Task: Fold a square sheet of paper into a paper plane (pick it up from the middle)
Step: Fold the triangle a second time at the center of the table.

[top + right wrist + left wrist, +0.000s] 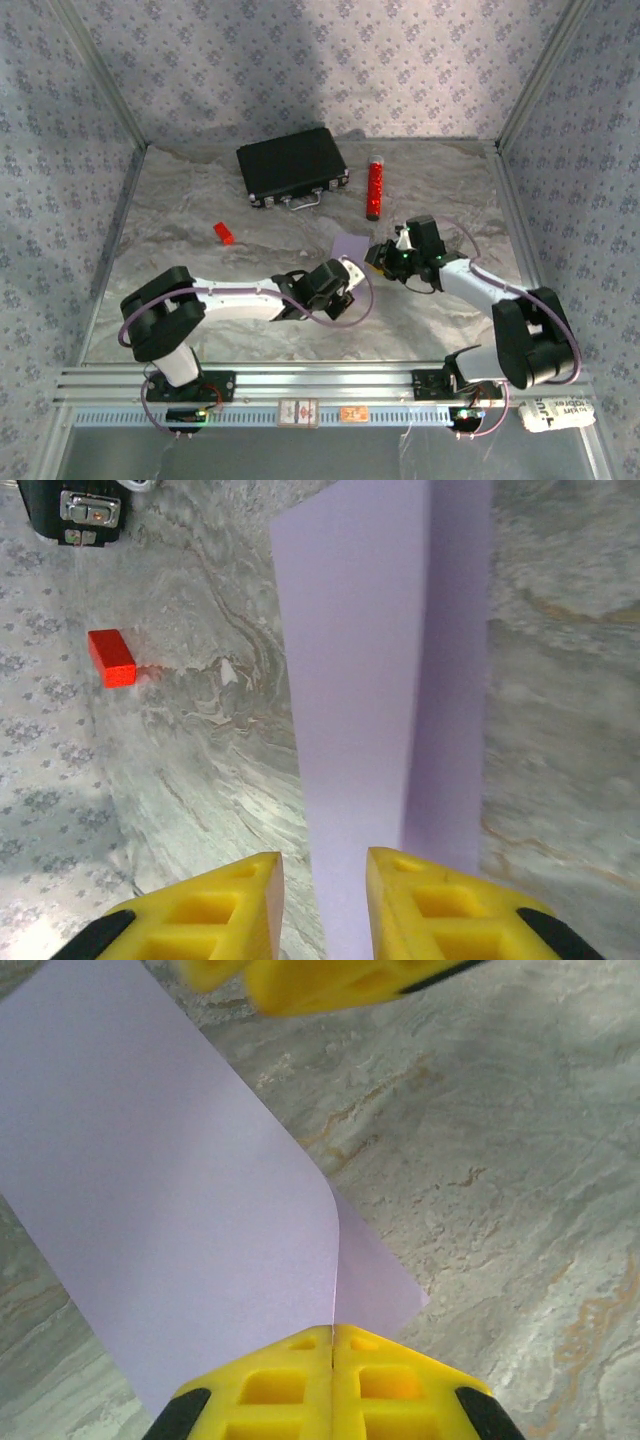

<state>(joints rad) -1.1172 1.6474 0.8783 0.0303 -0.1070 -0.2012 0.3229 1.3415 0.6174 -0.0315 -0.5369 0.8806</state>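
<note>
thin pale lilac square sheet of paper (350,243) is held mid-table, curled over, judged for a first fold | left gripper (332,1348) is clamped shut on its bent edge | right gripper (325,860) is set narrowly apart astride the sheet, not pinching | near-rail labels (298,411) are too small to be read

Light is diffuse and comes from overhead. In the top view a broad soft shadow darkens the back wall (290,50), and detail is coarse. Wrist views render the paper (150,1190) sharply; the left fingers (270,1390) sit slightly out of focus.
</note>
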